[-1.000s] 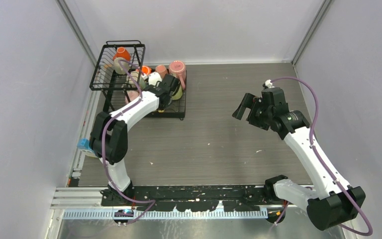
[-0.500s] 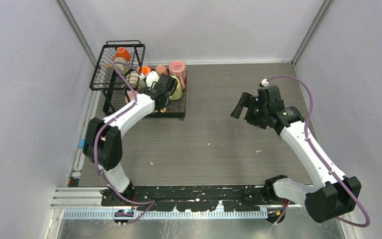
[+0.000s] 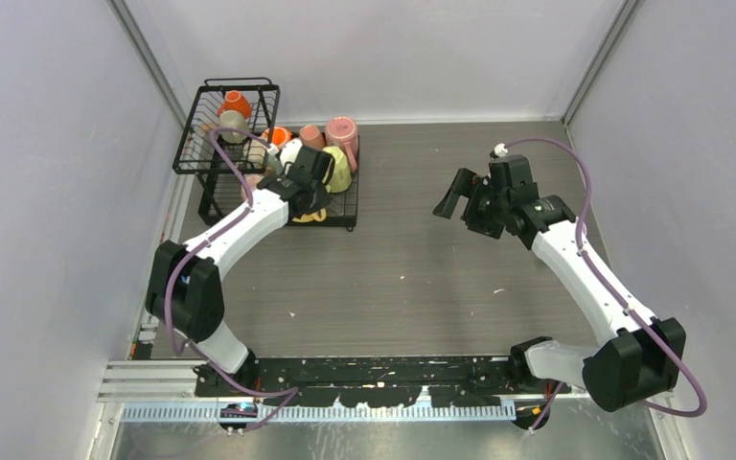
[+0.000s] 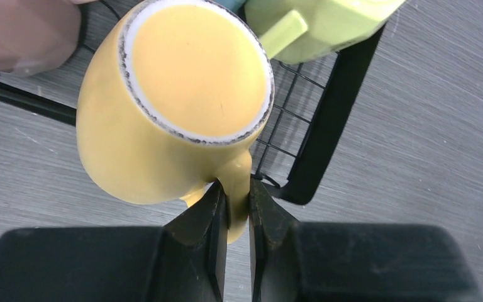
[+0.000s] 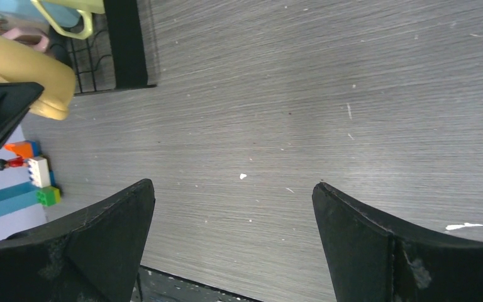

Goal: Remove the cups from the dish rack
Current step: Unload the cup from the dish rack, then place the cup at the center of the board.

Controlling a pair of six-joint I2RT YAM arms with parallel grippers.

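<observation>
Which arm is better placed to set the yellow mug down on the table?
Left. The left tool is shut on the handle of the yellow mug at the edge of the dish rack. The right tool hangs open over the table, holding nothing.

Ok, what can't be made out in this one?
- Top view: the left arm hides most of the yellow mug; cups under it in the dish rack cannot be counted.
- Left wrist: the mug's inside faces away; a pink cup is cut by the edge.
- Right wrist: coloured blocks at the left edge, too small to identify.
</observation>
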